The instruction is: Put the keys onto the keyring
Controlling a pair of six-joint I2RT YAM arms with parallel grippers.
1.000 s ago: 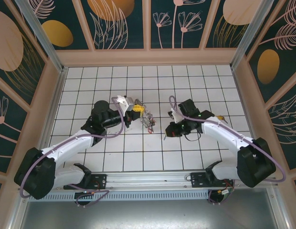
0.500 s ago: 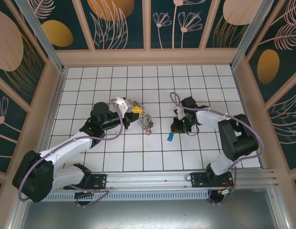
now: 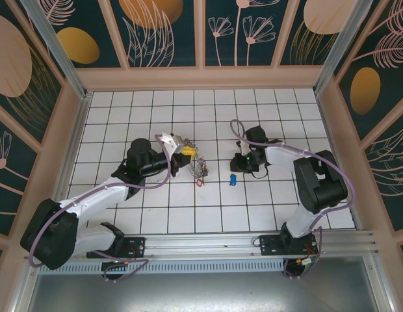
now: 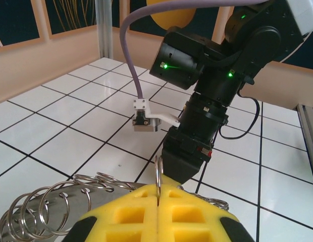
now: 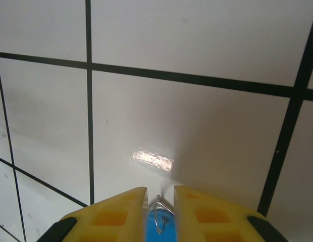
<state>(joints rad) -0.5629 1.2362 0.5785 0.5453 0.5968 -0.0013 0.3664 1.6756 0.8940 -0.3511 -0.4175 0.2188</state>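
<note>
You'll find the keyring [image 4: 158, 174] is thin, bright polished metal, and the wire loops [image 4: 40, 209] beside it have the same shine. The left gripper [image 4: 158, 194] has matt yellow pads [image 4: 131, 214] of waffle-moulded plastic. The blue key tag [image 5: 166, 236] looks like smooth plastic. The white tiles [image 5: 197, 131] are glossy, with a patch of glare.

The keyring [image 4: 157, 174] is partly hidden behind the yellow fingers [image 4: 131, 217] of the left gripper [image 4: 157, 200]. The picture's bottom edge cuts off the blue tag [image 5: 159, 229]. From above, the keys [image 3: 200, 170] are too small to tell apart.
</note>
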